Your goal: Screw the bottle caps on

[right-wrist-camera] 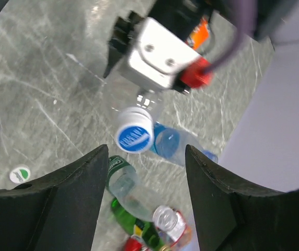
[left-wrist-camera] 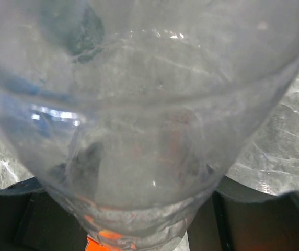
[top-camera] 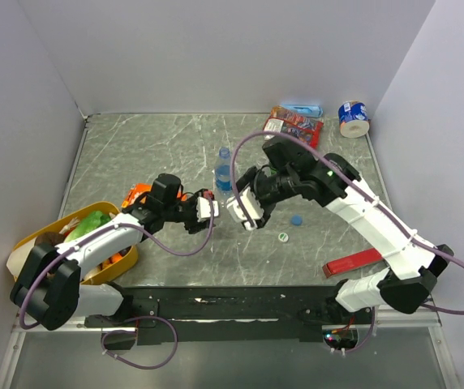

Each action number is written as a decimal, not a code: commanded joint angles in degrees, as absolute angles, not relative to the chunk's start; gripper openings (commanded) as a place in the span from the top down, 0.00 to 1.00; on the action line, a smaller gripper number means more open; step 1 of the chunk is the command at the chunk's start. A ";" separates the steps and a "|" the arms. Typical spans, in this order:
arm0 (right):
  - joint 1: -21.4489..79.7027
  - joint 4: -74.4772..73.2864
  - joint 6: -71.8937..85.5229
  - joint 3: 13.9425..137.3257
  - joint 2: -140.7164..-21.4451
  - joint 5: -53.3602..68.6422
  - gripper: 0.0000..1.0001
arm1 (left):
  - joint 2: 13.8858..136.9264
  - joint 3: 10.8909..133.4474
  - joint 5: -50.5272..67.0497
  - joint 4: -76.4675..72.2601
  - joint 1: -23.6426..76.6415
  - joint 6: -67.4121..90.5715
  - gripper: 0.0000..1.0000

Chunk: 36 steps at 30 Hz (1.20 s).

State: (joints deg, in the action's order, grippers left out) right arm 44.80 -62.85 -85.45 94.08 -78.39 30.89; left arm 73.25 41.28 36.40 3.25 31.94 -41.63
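At the middle of the bench [top-camera: 135, 154], the left claw [top-camera: 212, 207] clamps a clear bottle [left-wrist-camera: 149, 130] that fills its own wrist view, while only the right wrist camera shows the blue-and-white cap [right-wrist-camera: 134, 137] at the bottle's mouth, just ahead of the parted fingers of the right claw [right-wrist-camera: 146, 151].

We note white shells, black joints on left arm [top-camera: 94, 243] and right arm [top-camera: 378, 219]. Along each, looping purple cable [top-camera: 175, 250]. Small green light [top-camera: 327, 173] on right arm. On left gripper [top-camera: 214, 207]: white block, two screws [right-wrist-camera: 149, 48], red knob [right-wrist-camera: 197, 75]. Our right fingers [right-wrist-camera: 84, 193] matte black.
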 commanded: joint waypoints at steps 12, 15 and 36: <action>47.02 -63.90 -93.60 92.11 -78.22 30.76 0.49 | 73.48 44.82 41.13 2.46 32.43 -42.98 0.99; 47.11 -63.28 -92.64 92.02 -78.48 30.85 0.56 | 73.65 45.17 41.22 2.46 32.43 -42.89 0.99; 36.13 -87.37 -19.78 140.01 -117.34 38.32 0.98 | 76.90 45.35 -8.17 -23.83 39.20 -12.13 0.99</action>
